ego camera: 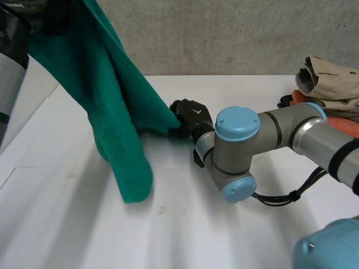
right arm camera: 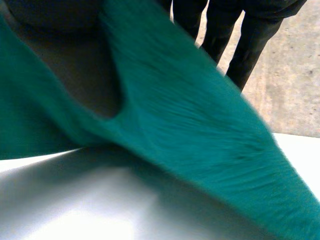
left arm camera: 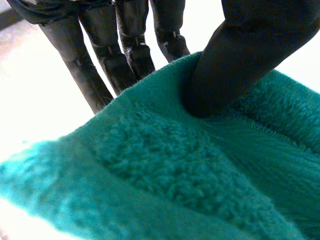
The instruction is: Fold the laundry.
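The green towel [ego camera: 112, 101] is up in the air over the left part of the white table [ego camera: 168, 235], nowhere near flat. The left hand [left arm camera: 250, 55] has the top edge pinched high up, thumb on the front and straight fingers [left arm camera: 125, 50] behind the cloth. The right hand [ego camera: 190, 117] is clamped on a side edge lower down, near the table's middle, with the cloth running between its thumb and fingers. Biggest risk imo: both holds look like shallow pinches close to the hem, so if the 2 hands pull apart too hard, the plush cloth could slip out of 1 of them and flop into a heap. The loose tail also hangs to about table level, so it could drag and bunch under itself when lowered. The long axis runs steeply from the high left hand to the free end, which points down at the table. The beige garment [ego camera: 331, 81] sits well off to the right.
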Available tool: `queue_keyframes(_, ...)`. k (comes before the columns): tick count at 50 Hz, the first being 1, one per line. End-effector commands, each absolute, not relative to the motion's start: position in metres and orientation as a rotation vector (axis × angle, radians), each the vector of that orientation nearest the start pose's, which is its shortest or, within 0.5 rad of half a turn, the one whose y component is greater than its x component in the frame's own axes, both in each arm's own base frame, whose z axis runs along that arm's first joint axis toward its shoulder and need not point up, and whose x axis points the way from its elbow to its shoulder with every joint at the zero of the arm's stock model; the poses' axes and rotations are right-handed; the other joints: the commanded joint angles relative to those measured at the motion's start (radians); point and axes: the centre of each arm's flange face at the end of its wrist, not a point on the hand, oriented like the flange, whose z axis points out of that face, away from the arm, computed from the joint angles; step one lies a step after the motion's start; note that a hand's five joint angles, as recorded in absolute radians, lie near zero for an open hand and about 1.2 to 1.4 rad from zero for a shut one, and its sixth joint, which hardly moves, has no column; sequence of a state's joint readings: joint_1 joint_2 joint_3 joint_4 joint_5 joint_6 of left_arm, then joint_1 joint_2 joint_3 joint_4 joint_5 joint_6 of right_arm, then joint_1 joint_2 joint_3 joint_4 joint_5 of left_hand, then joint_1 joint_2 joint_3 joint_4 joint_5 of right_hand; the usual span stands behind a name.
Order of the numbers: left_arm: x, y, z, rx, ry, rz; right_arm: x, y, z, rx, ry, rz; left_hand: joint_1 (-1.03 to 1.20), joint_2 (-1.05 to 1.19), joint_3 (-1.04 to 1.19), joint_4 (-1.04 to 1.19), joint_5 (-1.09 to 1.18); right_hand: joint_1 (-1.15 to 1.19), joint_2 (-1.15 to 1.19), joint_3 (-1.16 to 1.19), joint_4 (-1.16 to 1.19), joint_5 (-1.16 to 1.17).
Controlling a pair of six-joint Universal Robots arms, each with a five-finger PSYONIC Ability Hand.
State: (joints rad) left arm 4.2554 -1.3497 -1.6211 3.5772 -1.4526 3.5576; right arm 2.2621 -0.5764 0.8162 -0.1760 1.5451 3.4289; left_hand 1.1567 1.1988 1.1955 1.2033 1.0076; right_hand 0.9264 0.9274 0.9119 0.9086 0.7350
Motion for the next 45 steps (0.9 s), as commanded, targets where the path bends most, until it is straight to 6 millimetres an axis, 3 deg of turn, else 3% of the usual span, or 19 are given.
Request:
queue_keyframes(1,-0.24,-0.182,0.422,0.708,1.237,-2.868,0.383,-0.345,0.164,-0.435,1.899,-1.774,0.24,0.197,0.201,0.193,0.214,0.47,0.469,0.484,0.488,0.487)
queue_keyframes(3,-0.235,-0.187,0.42,0.687,1.246,-2.843,0.364,-0.354,0.192,-0.465,1.886,-1.881,0.24,0.197,0.201,0.193,0.214,0.47,0.469,0.484,0.488,0.487)
queue_keyframes(4,-0.232,-0.191,0.419,0.677,1.251,-2.827,0.344,-0.359,0.225,-0.498,1.861,-1.998,0.24,0.197,0.201,0.193,0.214,0.47,0.469,0.484,0.488,0.487)
queue_keyframes(7,-0.218,-0.206,0.412,0.641,1.291,-2.749,0.312,-0.362,0.271,-0.57,1.83,-2.171,0.24,0.197,0.201,0.193,0.214,0.47,0.469,0.484,0.488,0.487)
queue_keyframes(8,-0.214,-0.21,0.41,0.634,1.306,-2.727,0.298,-0.357,0.296,-0.659,1.795,-2.257,0.24,0.197,0.201,0.193,0.214,0.47,0.469,0.484,0.488,0.487)
queue_keyframes(12,-0.197,-0.229,0.393,0.616,1.426,-2.601,0.277,-0.334,0.334,-0.932,1.772,-2.328,0.24,0.197,0.201,0.193,0.214,0.47,0.469,0.484,0.488,0.487)
queue_keyframes(17,-0.178,-0.258,0.355,0.647,1.63,-2.426,0.253,-0.299,0.381,-1.072,1.82,-2.35,0.24,0.197,0.201,0.193,0.214,0.47,0.469,0.484,0.488,0.487)
queue_keyframes(18,-0.175,-0.269,0.335,0.689,1.731,-2.362,0.249,-0.296,0.385,-1.083,1.839,-2.343,0.24,0.197,0.201,0.193,0.214,0.47,0.469,0.484,0.488,0.487)
queue_keyframes(22,-0.18,-0.285,0.292,0.819,1.954,-2.248,0.236,-0.296,0.375,-1.149,1.974,-2.226,0.24,0.197,0.201,0.193,0.214,0.47,0.469,0.484,0.488,0.487)
queue_keyframes(26,-0.184,-0.302,0.252,0.881,2.141,-2.109,0.24,-0.301,0.339,-1.311,2.103,-2.034,0.24,0.197,0.201,0.193,0.214,0.47,0.469,0.484,0.488,0.487)
queue_keyframes(31,-0.186,-0.338,0.225,0.885,2.227,-2.032,0.245,-0.326,0.291,-1.49,2.21,-1.913,0.24,0.197,0.201,0.193,0.214,0.47,0.469,0.484,0.488,0.487)
queue_keyframes(35,-0.19,-0.373,0.228,0.881,2.155,-2.08,0.253,-0.361,0.283,-1.406,2.209,-2.091,0.24,0.197,0.201,0.193,0.214,0.47,0.469,0.484,0.488,0.487)
queue_keyframes(37,-0.198,-0.392,0.245,0.881,2.042,-2.153,0.257,-0.374,0.286,-1.345,2.158,-2.209,0.24,0.197,0.201,0.193,0.214,0.47,0.469,0.484,0.488,0.487)
queue_keyframes(39,-0.205,-0.404,0.265,0.863,1.924,-2.23,0.266,-0.394,0.307,-1.192,1.981,-2.475,0.24,0.197,0.201,0.193,0.214,0.47,0.469,0.484,0.488,0.487)
queue_keyframes(40,-0.212,-0.416,0.29,0.824,1.769,-2.336,0.269,-0.4,0.316,-1.126,1.9,-2.568,0.24,0.197,0.201,0.193,0.214,0.47,0.469,0.484,0.488,0.487)
queue_keyframes(42,-0.217,-0.424,0.319,0.76,1.599,-2.453,0.272,-0.414,0.35,-0.917,1.615,-2.84,0.24,0.197,0.201,0.193,0.214,0.47,0.469,0.484,0.488,0.487)
queue_keyframes(44,-0.22,-0.429,0.356,0.66,1.327,-2.599,0.273,-0.418,0.372,-0.788,1.423,-2.989,0.24,0.197,0.201,0.193,0.214,0.47,0.469,0.484,0.488,0.487)
queue_keyframes(45,-0.221,-0.43,0.365,0.633,1.249,-2.635,0.273,-0.418,0.39,-0.682,1.248,-3.096,0.24,0.197,0.201,0.193,0.214,0.47,0.469,0.484,0.488,0.487)
